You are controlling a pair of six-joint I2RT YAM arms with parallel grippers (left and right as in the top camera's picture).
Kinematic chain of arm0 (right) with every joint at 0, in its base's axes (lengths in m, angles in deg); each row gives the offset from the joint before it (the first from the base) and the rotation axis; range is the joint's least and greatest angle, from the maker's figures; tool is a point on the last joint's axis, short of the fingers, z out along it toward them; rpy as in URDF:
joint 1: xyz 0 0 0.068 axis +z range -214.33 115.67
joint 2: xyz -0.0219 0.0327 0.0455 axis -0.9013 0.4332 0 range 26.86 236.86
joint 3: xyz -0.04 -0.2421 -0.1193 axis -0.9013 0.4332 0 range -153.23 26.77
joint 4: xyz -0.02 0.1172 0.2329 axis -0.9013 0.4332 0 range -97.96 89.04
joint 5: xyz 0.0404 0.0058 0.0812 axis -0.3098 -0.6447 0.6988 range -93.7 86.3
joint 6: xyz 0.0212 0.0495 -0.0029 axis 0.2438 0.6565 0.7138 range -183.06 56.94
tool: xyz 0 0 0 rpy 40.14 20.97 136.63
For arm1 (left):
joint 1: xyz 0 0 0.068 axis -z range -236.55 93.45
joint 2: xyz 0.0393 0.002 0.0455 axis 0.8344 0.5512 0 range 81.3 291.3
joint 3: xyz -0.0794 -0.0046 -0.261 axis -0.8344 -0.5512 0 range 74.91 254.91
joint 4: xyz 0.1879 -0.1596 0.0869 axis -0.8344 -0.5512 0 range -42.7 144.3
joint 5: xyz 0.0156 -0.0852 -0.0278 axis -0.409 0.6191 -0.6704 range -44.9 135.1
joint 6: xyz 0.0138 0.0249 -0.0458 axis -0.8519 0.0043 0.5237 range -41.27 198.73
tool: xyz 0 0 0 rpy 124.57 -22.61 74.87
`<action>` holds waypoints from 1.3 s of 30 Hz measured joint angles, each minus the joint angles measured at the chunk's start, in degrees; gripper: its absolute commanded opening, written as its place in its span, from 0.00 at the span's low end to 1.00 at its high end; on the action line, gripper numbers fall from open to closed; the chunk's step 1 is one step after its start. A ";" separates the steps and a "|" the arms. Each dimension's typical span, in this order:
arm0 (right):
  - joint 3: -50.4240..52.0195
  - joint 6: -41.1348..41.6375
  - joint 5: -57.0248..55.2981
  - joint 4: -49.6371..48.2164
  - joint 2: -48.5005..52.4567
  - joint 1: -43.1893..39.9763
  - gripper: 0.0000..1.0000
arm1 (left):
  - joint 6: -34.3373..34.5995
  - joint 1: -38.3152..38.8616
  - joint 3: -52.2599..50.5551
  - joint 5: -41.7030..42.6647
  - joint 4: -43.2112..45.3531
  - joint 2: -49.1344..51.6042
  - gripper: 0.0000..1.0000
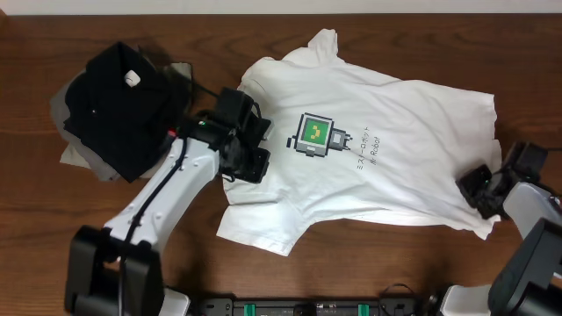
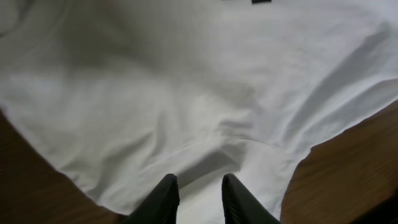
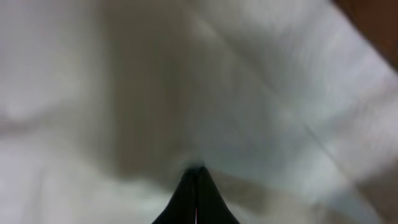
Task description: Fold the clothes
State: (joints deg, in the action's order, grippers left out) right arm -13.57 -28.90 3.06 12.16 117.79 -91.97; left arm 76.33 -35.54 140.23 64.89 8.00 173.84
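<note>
The clothes (image 1: 386, 114) are a white T-shirt spread flat on the wooden table, with a green-and-grey robot print (image 1: 316, 136) on the chest. My left gripper (image 1: 262, 156) sits at the shirt's left edge. In the left wrist view the left gripper (image 2: 200, 186) has its jaws a narrow gap apart, with white cloth (image 2: 186, 93) lying under and between them. At the shirt's right edge, my right gripper (image 1: 471, 186) touches the hem. The right wrist view shows the right gripper (image 3: 196, 171) shut, its tips pinching the white fabric (image 3: 261, 93), with creases running out from them.
A black folded garment (image 1: 114, 101) with a white tag (image 1: 132, 77) lies on a grey garment (image 1: 72, 151) at the back left, beside my left arm (image 1: 167, 197). Bare wood (image 1: 369, 263) runs along the front.
</note>
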 measured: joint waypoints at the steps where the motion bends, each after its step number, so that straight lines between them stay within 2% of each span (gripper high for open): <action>1: -0.26 1.53 -0.42 -4.31 1.60 0.87 0.01 | -0.07 0.00 0.02 0.02 -0.02 1.11 0.26; 3: -0.72 3.02 -0.55 -9.53 3.76 1.75 0.01 | -0.15 0.00 0.00 0.04 0.02 2.05 0.29; 9: -3.76 8.20 2.67 -30.73 14.43 3.98 0.01 | -0.72 0.00 0.00 0.42 0.07 2.95 0.51; 10: -4.55 8.87 3.91 -33.05 16.09 4.11 0.03 | -0.61 0.00 0.00 0.46 0.09 2.95 0.54; 14: -7.69 8.92 10.16 -35.19 19.10 3.98 0.21 | -0.79 0.00 0.00 0.68 0.42 2.95 0.61; 17: -8.52 5.84 15.76 -33.79 19.04 3.23 0.28 | -0.72 0.00 0.00 0.76 0.46 2.93 0.64; 20: -8.44 2.23 22.03 -29.86 17.35 1.09 0.29 | -0.70 0.00 0.00 0.83 0.52 2.95 0.66; 25: -8.22 -1.73 27.19 -14.27 6.19 -4.39 0.32 | -0.66 0.00 0.00 0.83 1.79 2.95 0.67; 29: -8.57 -3.61 23.71 -1.70 -2.49 -8.02 0.28 | -0.66 0.00 0.00 0.83 1.99 2.95 0.67; 32: -8.57 -4.42 16.94 7.23 -5.11 -10.10 0.14 | -0.66 0.00 0.00 0.83 1.99 2.95 0.67; 33: -8.57 -4.61 14.36 9.16 -5.11 -10.29 0.12 | -0.66 0.00 0.00 0.83 2.03 2.95 0.67; 36: -8.22 -4.00 8.87 11.56 -4.26 -10.40 0.17 | -0.66 0.00 0.00 0.83 2.45 2.95 0.67; 39: -7.87 -3.34 5.40 9.81 -2.14 -10.45 0.22 | -0.66 0.00 0.00 0.83 2.86 2.95 0.67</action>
State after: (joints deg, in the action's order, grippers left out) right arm -21.44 -32.25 8.46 21.97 115.65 -102.42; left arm 75.68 -35.54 140.23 65.73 10.86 176.79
